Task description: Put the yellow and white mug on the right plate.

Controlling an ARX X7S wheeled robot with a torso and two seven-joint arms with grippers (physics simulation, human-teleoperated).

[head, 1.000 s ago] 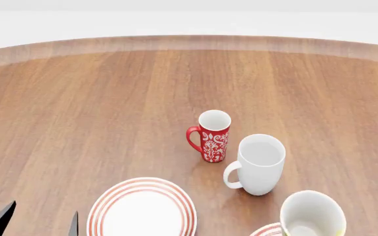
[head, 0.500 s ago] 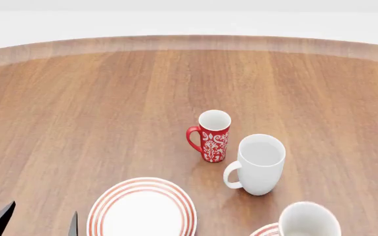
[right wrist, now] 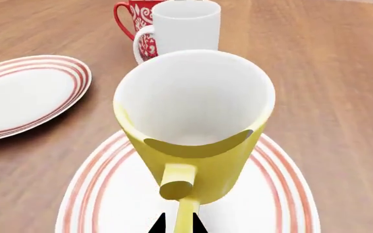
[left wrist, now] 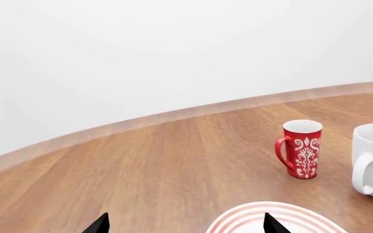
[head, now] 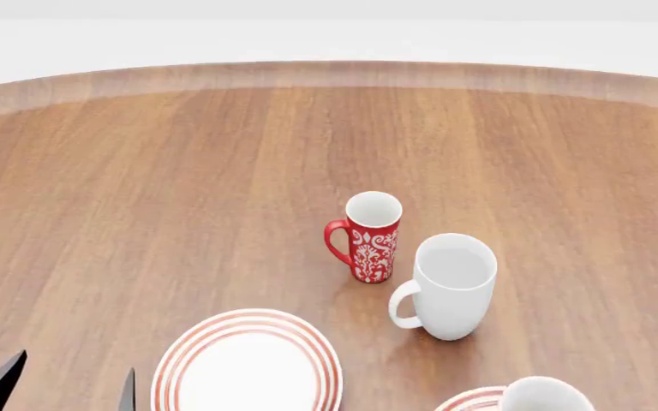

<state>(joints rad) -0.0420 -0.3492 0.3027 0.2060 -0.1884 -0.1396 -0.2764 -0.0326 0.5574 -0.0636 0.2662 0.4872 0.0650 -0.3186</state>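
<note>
The yellow and white mug [right wrist: 196,131] is over the right plate [right wrist: 109,194], its rim tipped toward the camera in the right wrist view. My right gripper [right wrist: 177,224] is shut on its yellow handle, one black fingertip on each side. In the head view only the mug's white rim [head: 547,396] shows at the bottom edge, over the right plate's [head: 472,401] red rings; whether the mug rests on the plate I cannot tell. My left gripper [head: 66,390] is open at the bottom left, holding nothing, its tips [left wrist: 183,225] near the left plate [left wrist: 238,221].
A tall white mug [head: 452,287] and a slim red-and-white patterned mug [head: 367,237] stand mid-table, just behind the right plate. The left plate [head: 246,364] lies beside my left gripper. The round wooden table's far edge [head: 329,73] curves across the back.
The yellow and white mug has come down and toward me in the head view, sinking to the frame's bottom edge over the right plate. The left arm and other mugs have not moved.
</note>
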